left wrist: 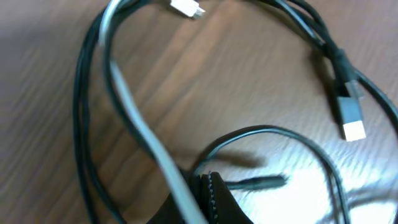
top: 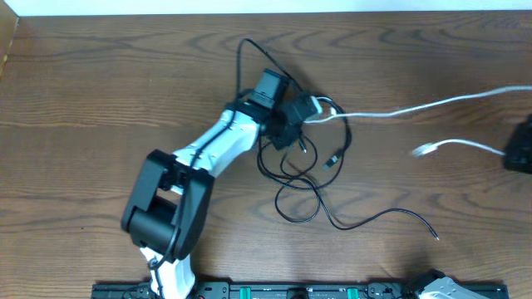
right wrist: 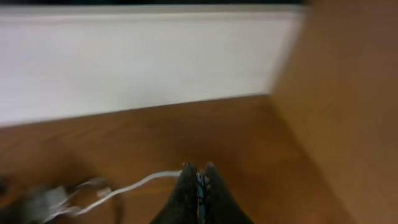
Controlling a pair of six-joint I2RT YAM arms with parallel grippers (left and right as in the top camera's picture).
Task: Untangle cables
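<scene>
A tangle of cables lies mid-table. The white cable [top: 416, 106] runs from the tangle to the right edge, and a white strand with a plug end [top: 424, 149] leads to my right gripper [top: 517, 148]. Black cables [top: 301, 193] loop below the tangle, one end trailing to the right [top: 434, 236]. My left gripper [top: 293, 116] sits in the tangle, shut on a black cable [left wrist: 140, 127]. The left wrist view shows a black USB plug [left wrist: 352, 119] and a white plug [left wrist: 186, 7]. My right gripper [right wrist: 199, 171] is shut, with the white cable [right wrist: 124, 190] meeting its tips.
The wooden table [top: 100, 91] has a raised wall along its back edge [right wrist: 124, 56] and a wooden side panel on the right [right wrist: 348, 93]. The arm mounting rail [top: 274, 291] runs along the front edge.
</scene>
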